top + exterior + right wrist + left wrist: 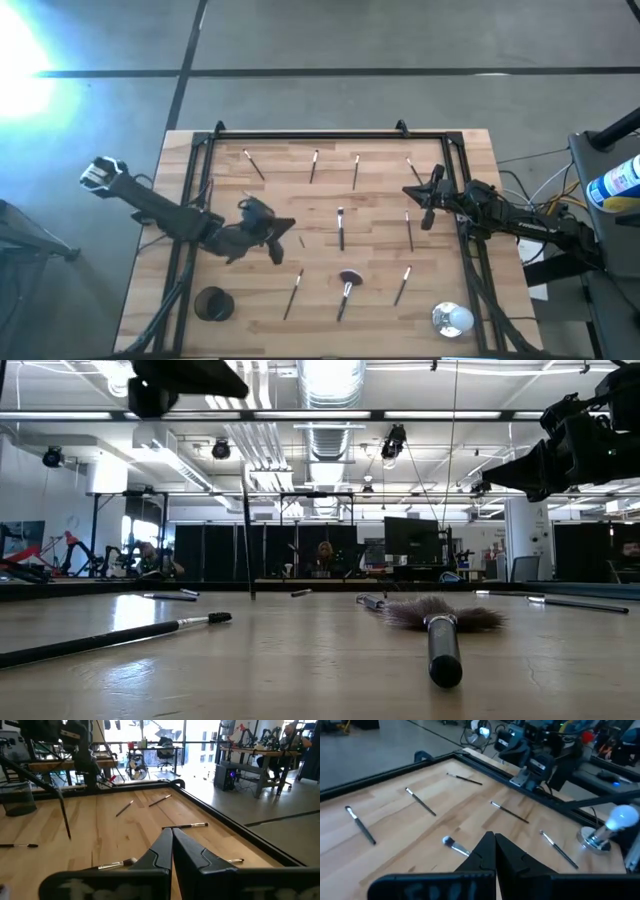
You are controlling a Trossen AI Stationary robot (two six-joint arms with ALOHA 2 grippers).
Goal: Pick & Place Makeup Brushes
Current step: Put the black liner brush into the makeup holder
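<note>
Several makeup brushes lie flat on the wooden table: four along the far side, two in the middle, and three near the front, including the fluffy reddish-brown one. My left gripper hovers over the table's left middle, shut on nothing. My right gripper is shut on nothing and is raised over the right side, near the right rail. A thin dark thing is almost upright below the left fingers, clear of them. Its lower end is at or just above the table; I cannot tell which.
A black cup stands at the near left corner. A round shiny silver-white object stands at the near right. A black rail frame borders the table. Bare wood lies between the brushes.
</note>
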